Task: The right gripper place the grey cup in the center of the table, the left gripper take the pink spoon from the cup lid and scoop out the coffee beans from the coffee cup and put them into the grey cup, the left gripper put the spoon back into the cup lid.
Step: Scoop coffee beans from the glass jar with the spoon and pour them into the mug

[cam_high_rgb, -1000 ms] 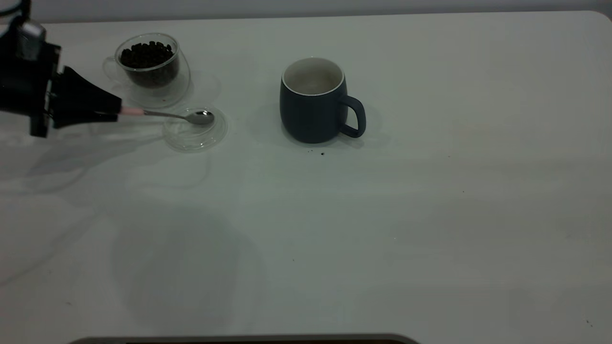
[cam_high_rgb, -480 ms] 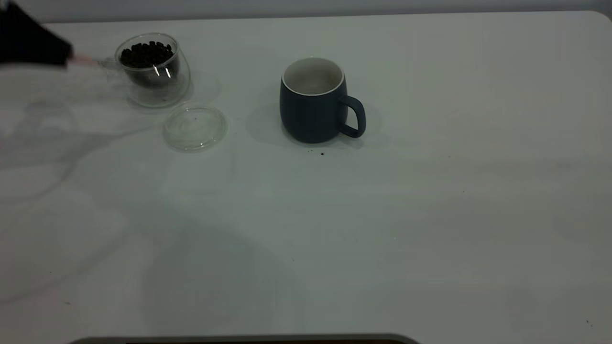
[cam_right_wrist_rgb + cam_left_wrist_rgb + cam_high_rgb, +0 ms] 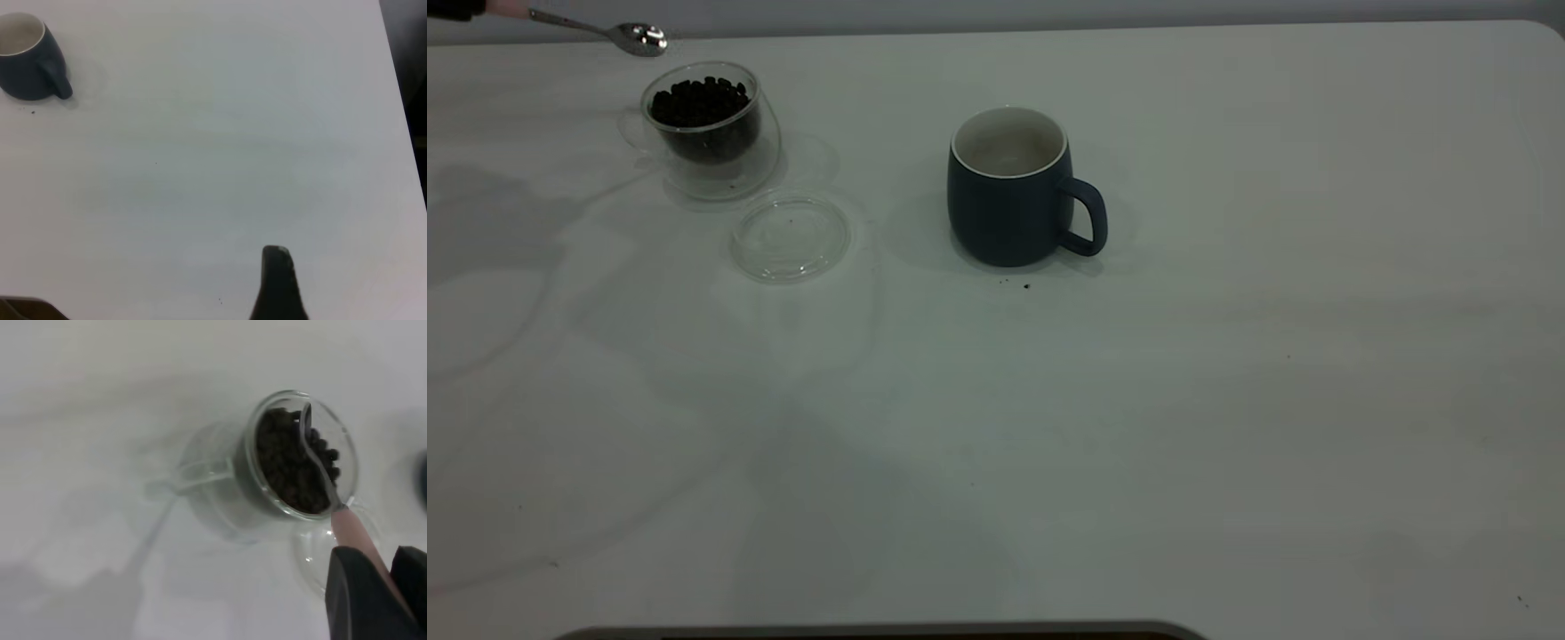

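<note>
My left gripper (image 3: 383, 563) is shut on the pink spoon's handle (image 3: 355, 535); only its black tip (image 3: 454, 9) shows at the far left corner in the exterior view. The spoon's silver bowl (image 3: 640, 38) hangs in the air over the coffee cup (image 3: 704, 124), above the coffee beans (image 3: 290, 460). The cup lid (image 3: 790, 237) lies bare in front of the coffee cup. The grey cup (image 3: 1014, 187) stands upright near the table's (image 3: 1227, 400) middle, handle to the right. My right gripper (image 3: 277, 267) hangs well away from the grey cup (image 3: 27, 57).
A few dark crumbs (image 3: 1024, 286) lie just in front of the grey cup. The table's right edge (image 3: 400, 133) runs beside my right gripper. A dark strip (image 3: 871, 633) borders the near edge.
The left gripper has lifted the spoon off the cup lid and carried it up and back, over the coffee cup. The lid now holds nothing. The grey cup has not moved.
</note>
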`<control>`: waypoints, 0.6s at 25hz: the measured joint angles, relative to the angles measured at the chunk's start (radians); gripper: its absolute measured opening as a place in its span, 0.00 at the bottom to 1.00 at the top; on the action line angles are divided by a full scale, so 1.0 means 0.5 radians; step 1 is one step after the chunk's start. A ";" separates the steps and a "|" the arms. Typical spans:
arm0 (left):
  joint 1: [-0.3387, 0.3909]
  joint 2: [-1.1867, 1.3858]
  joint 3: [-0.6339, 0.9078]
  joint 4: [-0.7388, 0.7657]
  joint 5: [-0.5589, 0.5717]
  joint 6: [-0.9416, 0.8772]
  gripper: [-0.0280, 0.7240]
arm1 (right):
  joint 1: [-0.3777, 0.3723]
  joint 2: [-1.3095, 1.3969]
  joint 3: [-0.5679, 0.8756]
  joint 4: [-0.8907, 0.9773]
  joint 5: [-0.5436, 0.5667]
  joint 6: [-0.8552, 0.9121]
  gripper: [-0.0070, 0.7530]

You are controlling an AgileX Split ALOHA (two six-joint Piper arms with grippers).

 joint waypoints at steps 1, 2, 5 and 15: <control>0.000 0.020 0.000 -0.024 -0.014 0.031 0.21 | 0.000 0.000 0.000 0.000 0.000 0.000 0.79; 0.000 0.041 0.000 -0.060 -0.024 0.057 0.21 | 0.000 0.000 0.000 0.000 0.000 0.000 0.79; 0.000 0.122 0.000 -0.160 -0.028 0.146 0.21 | 0.000 0.000 0.000 0.000 0.000 0.000 0.79; -0.040 0.275 0.000 -0.299 -0.055 0.262 0.21 | 0.000 0.000 0.000 0.000 0.000 0.000 0.79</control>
